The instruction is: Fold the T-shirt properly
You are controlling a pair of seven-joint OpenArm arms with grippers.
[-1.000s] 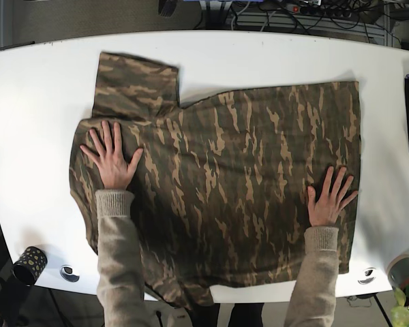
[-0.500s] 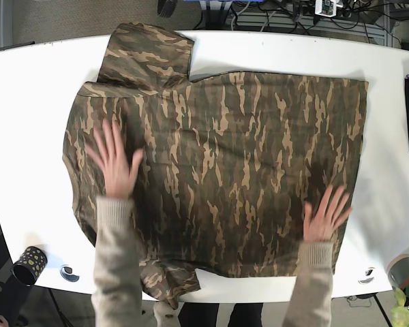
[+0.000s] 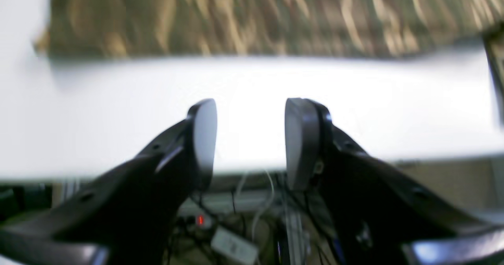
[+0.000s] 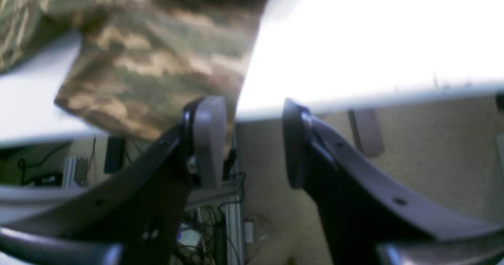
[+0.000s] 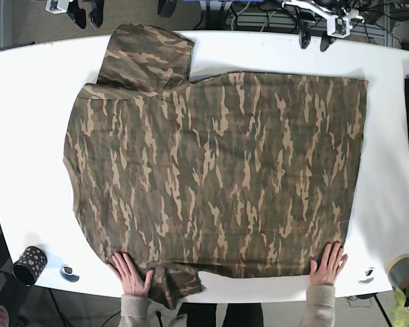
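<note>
**Shirt flat, both sets of fingers parted beyond far edge**

Two human hands (image 5: 131, 274) press the camo T-shirt (image 5: 218, 177) at its near hem on the white tabletop (image 5: 27, 122). Left fingers (image 3: 204, 131) spread, empty, shirt hem ahead. Right fingers (image 4: 208, 135) spread, empty, sleeve just beside them.

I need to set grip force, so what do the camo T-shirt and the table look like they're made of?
The T-shirt looks like soft matte knit fabric, probably cotton: it lies limp and flat, with a sleeve draping over the near edge. The table looks like a hard, smooth white laminate or painted board, judging by its even surface and crisp edge. Neither can be confirmed from looks alone.
</note>
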